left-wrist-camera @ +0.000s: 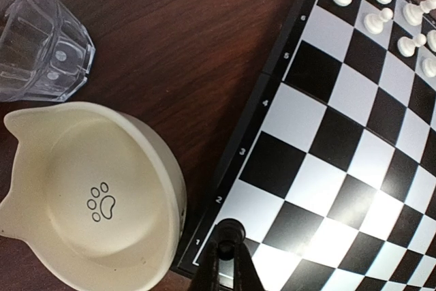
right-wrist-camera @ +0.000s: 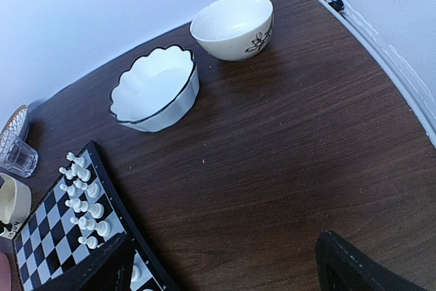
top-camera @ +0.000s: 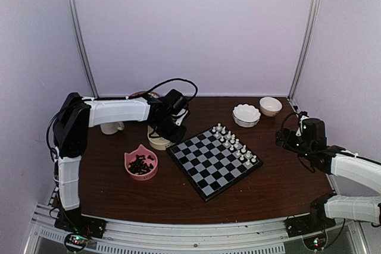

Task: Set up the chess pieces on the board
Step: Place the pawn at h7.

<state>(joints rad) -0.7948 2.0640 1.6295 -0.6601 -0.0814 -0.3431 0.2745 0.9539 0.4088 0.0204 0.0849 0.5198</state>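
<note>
The board (top-camera: 211, 160) lies turned diagonally in the middle of the table, with white chessmen (top-camera: 235, 144) along its far right edge. Loose black chess pieces (top-camera: 141, 165) fill a pink cat-eared bowl (top-camera: 129, 160) to its left. My left gripper (left-wrist-camera: 230, 253) is shut on one black piece (left-wrist-camera: 231, 231), held just over the board's (left-wrist-camera: 354, 141) corner square beside the "1" mark. In the top view that gripper (top-camera: 169, 130) hangs by the board's left corner. My right gripper (right-wrist-camera: 221, 267) stands open over bare table at the right, nothing between its fingers (right-wrist-camera: 354, 264).
An empty cream paw-print bowl (left-wrist-camera: 88, 195) sits against the board's left corner, with a clear glass (left-wrist-camera: 41, 39) behind it. A white scalloped bowl (right-wrist-camera: 155, 93) and a cream flowered bowl (right-wrist-camera: 233, 25) stand at the back right. The enclosure wall is close on the right.
</note>
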